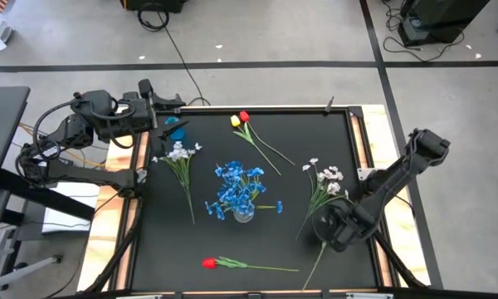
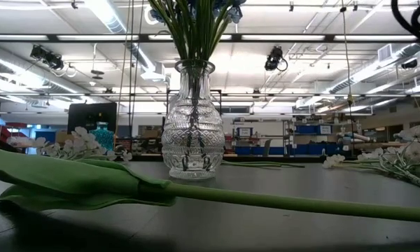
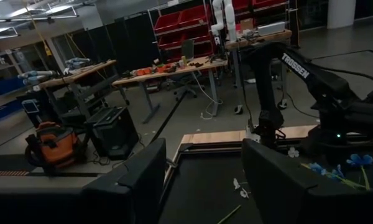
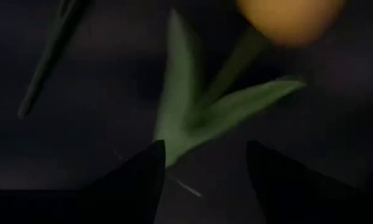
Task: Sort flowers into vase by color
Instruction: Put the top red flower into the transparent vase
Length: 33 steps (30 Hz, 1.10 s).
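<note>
Blue flowers (image 1: 236, 187): standing in the glass vase (image 2: 187, 133) at mid-mat; one blue sprig (image 1: 268, 206) leaning out of the vase, toward the right arm.
Red tulip (image 1: 209, 263): flat on the mat near the front edge, stem pointing toward the right arm's side.
Red and yellow tulip pair (image 1: 240, 120): lying together near the far edge, stems running in toward the vase.
White sprig, left (image 1: 178, 154): loose on the mat, on the left arm's side of the vase.
White sprig, right (image 1: 328, 178): loose on the mat, just beside the right gripper.
Yellow tulip under the wrist (image 4: 290, 18): seen close in the right wrist view, with green leaves (image 4: 199, 118), on the dark mat.
Right gripper (image 4: 202, 165): low over the mat near the front right; jaws parted wide, holding nothing.
Left gripper (image 3: 202, 177): waiting at the far left corner, raised; jaws also wide apart and empty.
Progress: blue group looks largely done; red, yellow and white not yet sorted, so most of the work probably left.
</note>
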Each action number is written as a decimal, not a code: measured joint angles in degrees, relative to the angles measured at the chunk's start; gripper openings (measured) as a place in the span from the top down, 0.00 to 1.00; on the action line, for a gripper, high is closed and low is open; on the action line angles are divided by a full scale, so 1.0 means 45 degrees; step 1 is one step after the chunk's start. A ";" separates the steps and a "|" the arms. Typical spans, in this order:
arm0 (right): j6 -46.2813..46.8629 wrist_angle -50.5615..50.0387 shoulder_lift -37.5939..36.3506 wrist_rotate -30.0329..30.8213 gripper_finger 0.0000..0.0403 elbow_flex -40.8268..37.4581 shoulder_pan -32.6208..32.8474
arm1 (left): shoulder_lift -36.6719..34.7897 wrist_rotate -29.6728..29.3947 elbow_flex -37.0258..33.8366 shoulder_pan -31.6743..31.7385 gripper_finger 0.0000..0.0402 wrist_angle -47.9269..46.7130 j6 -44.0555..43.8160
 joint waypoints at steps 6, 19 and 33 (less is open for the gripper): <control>0.0792 0.0387 0.0033 -0.2203 0.43 0.0005 -0.0369 | 0.0000 -0.0002 0.0000 0.0000 0.46 0.0001 0.0000; -0.1567 0.4640 -0.0137 0.2270 0.43 0.0010 -0.1465 | 0.0001 -0.0004 0.0000 0.0000 0.46 -0.0005 0.0000; -0.5963 0.6315 -0.0137 0.4052 0.43 0.0015 -0.4388 | 0.0000 -0.0001 0.0000 -0.0004 0.46 0.0001 0.0000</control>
